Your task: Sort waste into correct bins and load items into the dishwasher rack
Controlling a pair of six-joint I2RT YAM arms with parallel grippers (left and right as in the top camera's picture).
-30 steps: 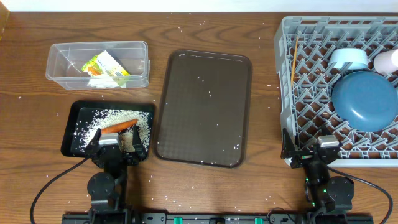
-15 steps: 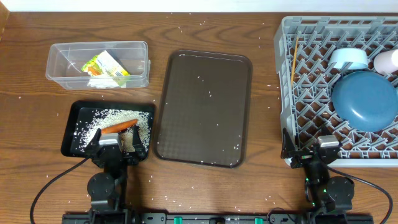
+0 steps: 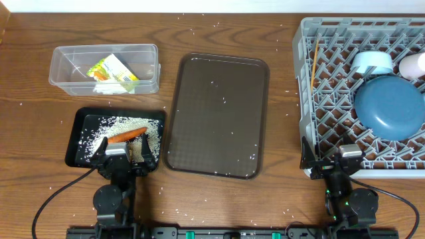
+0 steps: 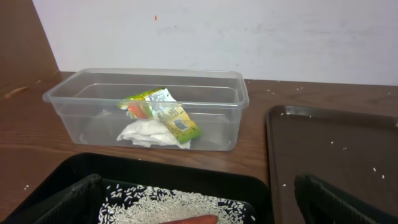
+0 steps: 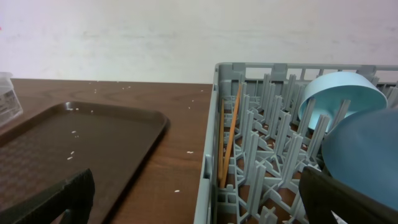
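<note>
The clear tub [image 3: 64,68] holds the foil wrapper [image 3: 111,70] and a white tissue [image 4: 149,133]. The black tray [image 3: 76,136] holds rice [image 3: 118,124], the orange carrot [image 3: 127,134] and a brown lump [image 3: 139,150]. The grey rack [image 3: 319,79] holds the dark-blue plate [image 3: 390,106], light-blue bowl [image 3: 372,63], white cup [image 3: 413,64] and chopsticks [image 3: 313,61]. My left gripper [image 3: 125,152] is open and empty over the black tray's near edge. My right gripper [image 3: 329,159] is open and empty at the rack's front left corner.
A large dark brown serving tray [image 3: 218,114] lies in the middle between the bins and the rack. Loose rice grains are scattered over the wooden table [image 3: 279,60] and the tray. A white wall stands behind the table.
</note>
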